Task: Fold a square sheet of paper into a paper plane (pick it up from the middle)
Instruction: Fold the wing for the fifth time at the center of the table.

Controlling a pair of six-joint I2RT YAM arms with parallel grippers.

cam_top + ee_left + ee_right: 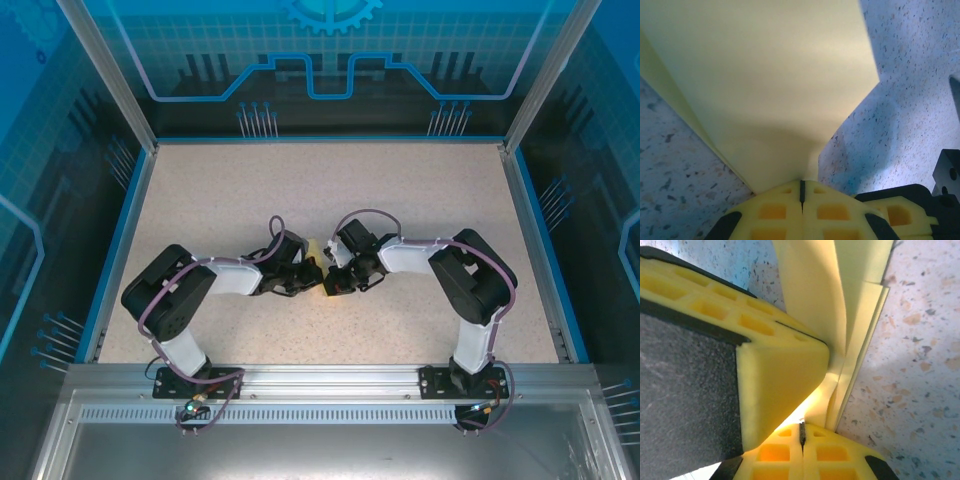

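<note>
The pale yellow sheet of paper [316, 248] is folded into layers and held low between the two arms at the table's middle. In the left wrist view the paper [765, 85] fans out wide from the jaws, which are pressed together on its narrow end. My left gripper [801, 191] is shut on it. The right wrist view shows stacked folded edges of the paper [855, 315] rising from my right gripper [801, 432], also shut on it. The left gripper's yellow finger [780, 375] presses close beside that grip. Seen from above, the left gripper [312, 277] and right gripper [336, 280] almost touch.
The speckled beige table [420, 200] is ringed by a blue rim and transparent blue walls [330, 60]. A metal rail [320, 378] carrying both arm bases runs along the near edge. Part of the right gripper's body [912, 210] sits at the lower right of the left wrist view.
</note>
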